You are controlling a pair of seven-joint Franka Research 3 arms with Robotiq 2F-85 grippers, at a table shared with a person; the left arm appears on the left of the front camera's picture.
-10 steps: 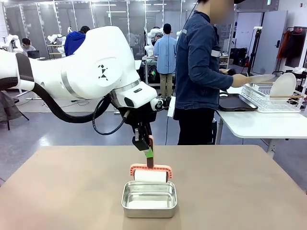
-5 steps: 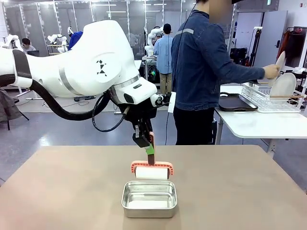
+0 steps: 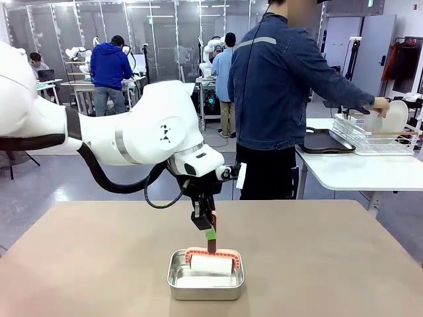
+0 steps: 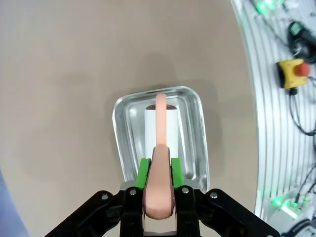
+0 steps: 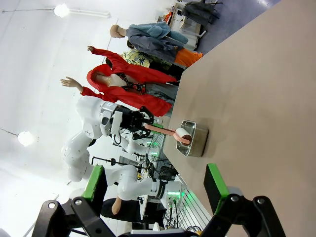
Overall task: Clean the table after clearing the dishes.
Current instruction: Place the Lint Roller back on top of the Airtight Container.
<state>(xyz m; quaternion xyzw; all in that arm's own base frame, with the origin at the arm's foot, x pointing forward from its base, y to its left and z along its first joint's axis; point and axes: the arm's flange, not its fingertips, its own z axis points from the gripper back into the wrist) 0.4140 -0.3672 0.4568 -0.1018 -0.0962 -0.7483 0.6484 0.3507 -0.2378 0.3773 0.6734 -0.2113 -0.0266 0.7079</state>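
Rollers first: our left gripper (image 3: 210,235) is clamped on the pink handle of a lint roller (image 3: 211,263), its white roll down inside the steel pan (image 3: 205,275) on the table (image 3: 330,257). Our right gripper (image 5: 153,190) hangs wide open, holding nothing. Behind, a person (image 3: 284,86) reaches into a dish rack (image 3: 370,135), where one white plate (image 3: 395,117) stands

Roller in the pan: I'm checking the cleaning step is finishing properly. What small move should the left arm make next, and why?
Probably lower the roller the last bit into the steel pan, then let it go. The left gripper is shut on its pink handle, the roller sits inside the pan, and the table is most likely wiped already.
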